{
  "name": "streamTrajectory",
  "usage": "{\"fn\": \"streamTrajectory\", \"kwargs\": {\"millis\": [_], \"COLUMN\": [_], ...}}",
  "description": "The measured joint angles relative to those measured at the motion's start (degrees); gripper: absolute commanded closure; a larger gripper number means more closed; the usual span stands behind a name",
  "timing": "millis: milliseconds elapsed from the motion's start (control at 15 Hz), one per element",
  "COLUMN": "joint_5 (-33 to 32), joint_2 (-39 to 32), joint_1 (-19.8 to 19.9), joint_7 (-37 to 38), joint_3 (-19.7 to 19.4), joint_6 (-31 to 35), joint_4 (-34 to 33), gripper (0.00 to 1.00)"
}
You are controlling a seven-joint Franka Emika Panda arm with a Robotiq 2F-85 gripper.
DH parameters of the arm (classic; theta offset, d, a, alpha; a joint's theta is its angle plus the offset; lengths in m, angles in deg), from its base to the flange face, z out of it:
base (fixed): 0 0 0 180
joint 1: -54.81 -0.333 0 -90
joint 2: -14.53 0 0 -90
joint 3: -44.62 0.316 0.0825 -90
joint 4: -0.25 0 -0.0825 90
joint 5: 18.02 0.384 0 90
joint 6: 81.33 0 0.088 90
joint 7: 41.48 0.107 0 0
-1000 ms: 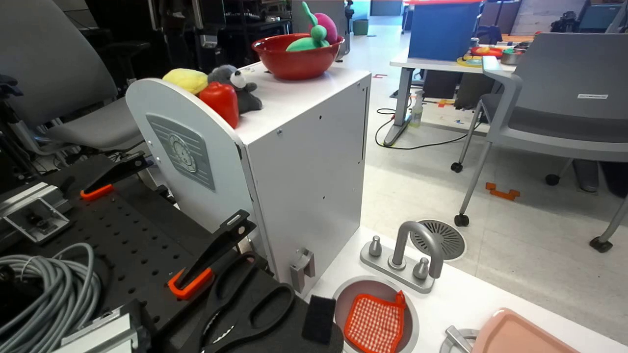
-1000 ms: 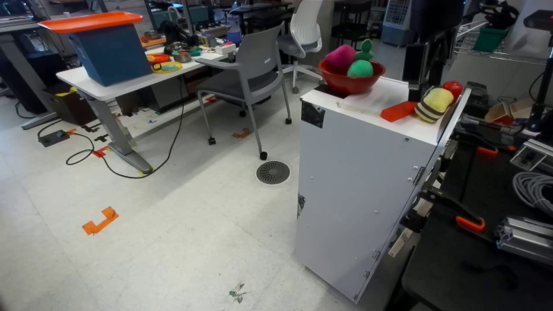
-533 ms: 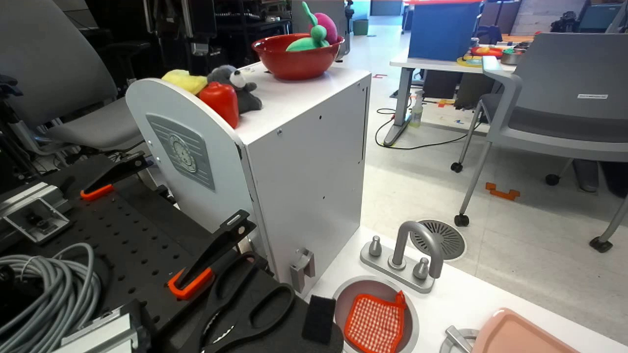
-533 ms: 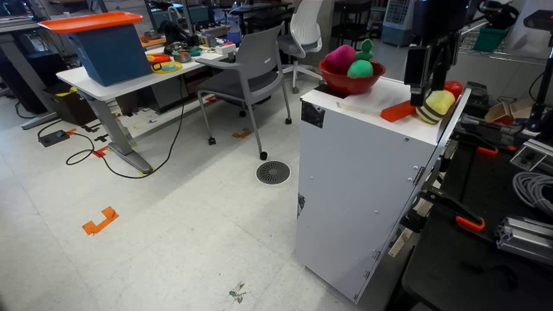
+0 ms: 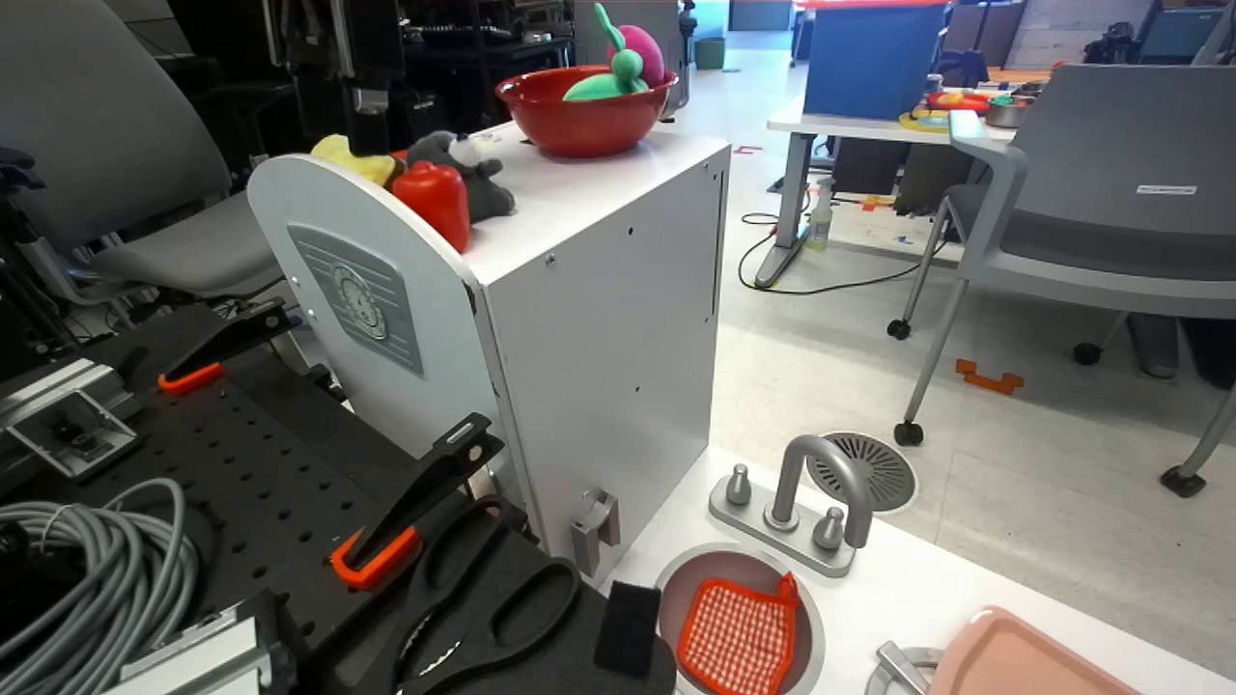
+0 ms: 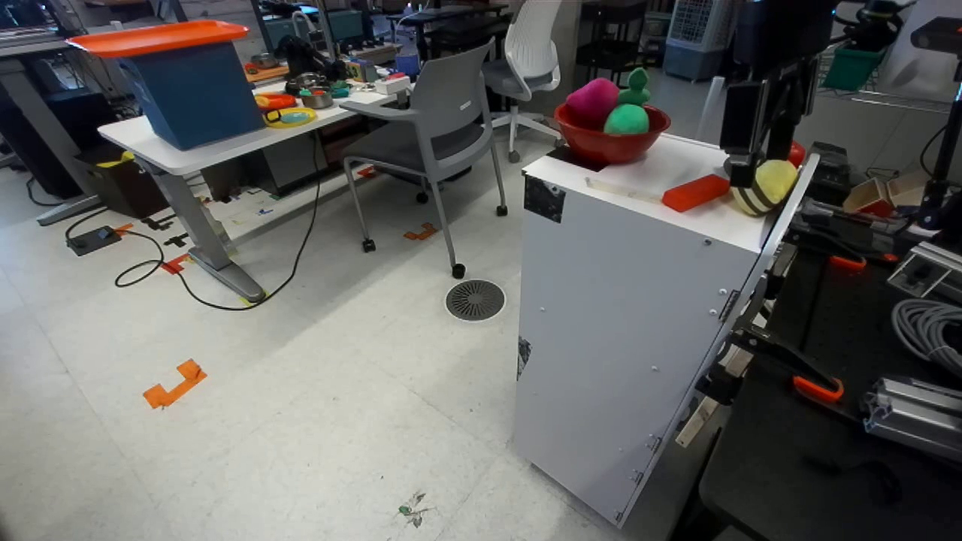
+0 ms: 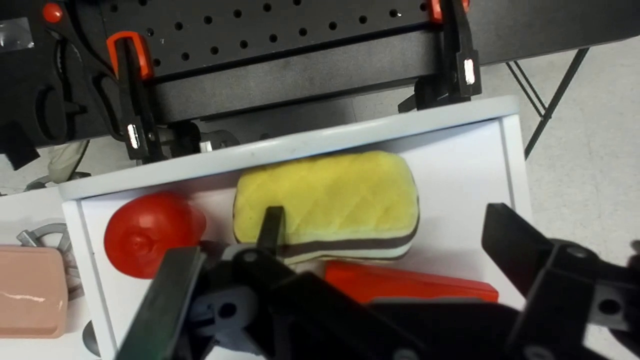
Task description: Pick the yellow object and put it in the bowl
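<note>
Quilted, rounded yellow object (image 7: 340, 195) with dark band, glossy round red bowl (image 6: 605, 146), gripper (image 7: 384, 212) with fingers apart, slightly lower than before

Tool (image 5: 368, 135) hung low at yellow object (image 5: 350, 161)

I couldn't tell whether they touched. Near them sat a red pepper (image 5: 432, 201) and grey plush (image 5: 483, 198); across the worktop (image 5: 550, 198), the red bowl (image 5: 584, 125) held a green item (image 5: 627, 68) and a pink one (image 5: 645, 53).

From here, yellow toy (image 5: 345, 155) part-hidden behind raised counter edge (image 5: 435, 280), grey plush (image 5: 490, 199) partly behind red pepper (image 5: 432, 198), robot arm (image 6: 785, 34) cut off above
</note>
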Motion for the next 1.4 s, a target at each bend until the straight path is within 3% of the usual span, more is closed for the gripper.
{"fn": "streamTrajectory", "kwargs": {"millis": [133,200,267,333,467,600,800,933,1200,1267,1333,1400], "joint_5": [0.0,0.0,0.0,0.0,0.0,0.0,0.0,0.0,0.0,0.0,0.0,0.0], "joint_2": [0.8,1.14,1.45,1.73,2.25,2.58,3.01,3.22,3.36,3.4,3.44,3.51], "joint_1": [0.03,0.05,0.1,0.13,0.22,0.27,0.39,0.53,0.6,0.61,0.62,0.64], "joint_7": [0.02,0.02,0.02,0.02,0.02,0.02,0.02,0.02,0.02,0.02,0.02,0.02], "joint_3": [-0.15,-0.22,-0.27,-0.31,-0.38,-0.45,-0.6,-0.6,-0.6,-0.6,-0.6,-0.6], "joint_6": [0.0,0.0,0.0,0.0,0.0,0.0,0.0,0.0,0.0,0.0,0.0,0.0], "joint_4": [0.66,0.96,1.27,1.57,2.06,2.31,2.61,2.74,2.8,2.82,2.83,2.85], "gripper": [0.02,0.12,0.14,0.32,0.39,0.54,0.59,0.56,0.57,0.64,0.82,0.85]}}
